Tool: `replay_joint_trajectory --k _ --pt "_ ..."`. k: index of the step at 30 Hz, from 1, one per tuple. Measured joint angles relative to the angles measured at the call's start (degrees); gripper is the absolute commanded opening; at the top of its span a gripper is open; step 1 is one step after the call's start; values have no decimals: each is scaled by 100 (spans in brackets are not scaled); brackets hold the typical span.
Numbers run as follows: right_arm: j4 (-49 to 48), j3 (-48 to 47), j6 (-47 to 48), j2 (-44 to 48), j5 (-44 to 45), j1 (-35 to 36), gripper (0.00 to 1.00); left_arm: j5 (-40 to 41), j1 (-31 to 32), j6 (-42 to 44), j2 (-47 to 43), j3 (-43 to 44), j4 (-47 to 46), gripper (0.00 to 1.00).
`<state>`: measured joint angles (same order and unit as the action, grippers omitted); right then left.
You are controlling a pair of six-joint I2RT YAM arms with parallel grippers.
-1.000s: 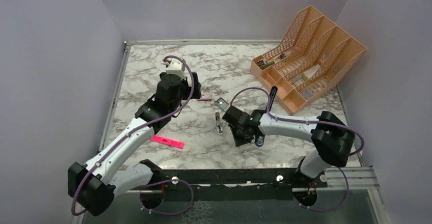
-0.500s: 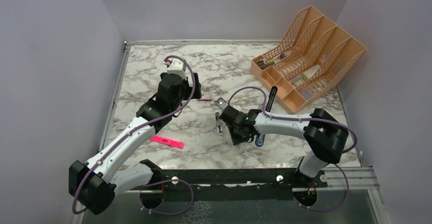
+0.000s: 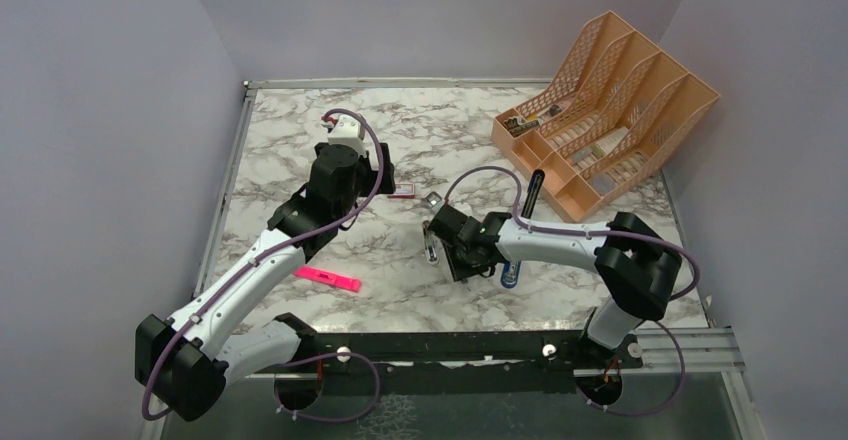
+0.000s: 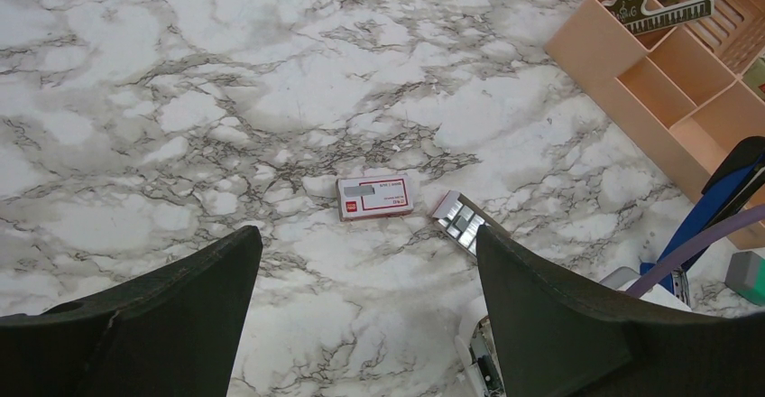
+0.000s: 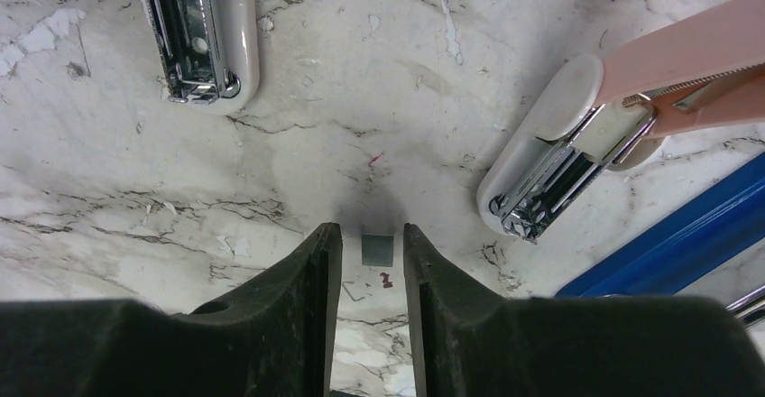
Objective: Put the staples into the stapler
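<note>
Between right gripper (image 5: 372,231) fingers: staples (image 5: 378,250) lie on tabletop (image 5: 108,171), jaws slightly apart, not touching them | stapler (image 5: 200,32) ahead-left, lying open | left gripper (image 4: 368,239) wide open, empty | risk: thin block may slip or tilt when pinched, then jam entering the stapler.

Stapler (image 5: 200,36) cut off at the top edge; pink handle (image 5: 695,63) and blue bar (image 5: 668,244) cut off at the right edge.
</note>
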<state>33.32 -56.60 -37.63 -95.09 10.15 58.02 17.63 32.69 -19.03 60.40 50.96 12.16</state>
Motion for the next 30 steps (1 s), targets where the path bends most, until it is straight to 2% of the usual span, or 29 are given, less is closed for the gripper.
replay_joint_trajectory --k 9,15,30 --pt "28 -26 -59 -114 74 0 32 0 0 0 0 0 0 89" --pt "37 -26 -149 -129 92 0 23 0 0 -2 0 0 0 89" --pt "168 -105 -254 -129 236 2 20 0 0 -2 0 0 0 89"
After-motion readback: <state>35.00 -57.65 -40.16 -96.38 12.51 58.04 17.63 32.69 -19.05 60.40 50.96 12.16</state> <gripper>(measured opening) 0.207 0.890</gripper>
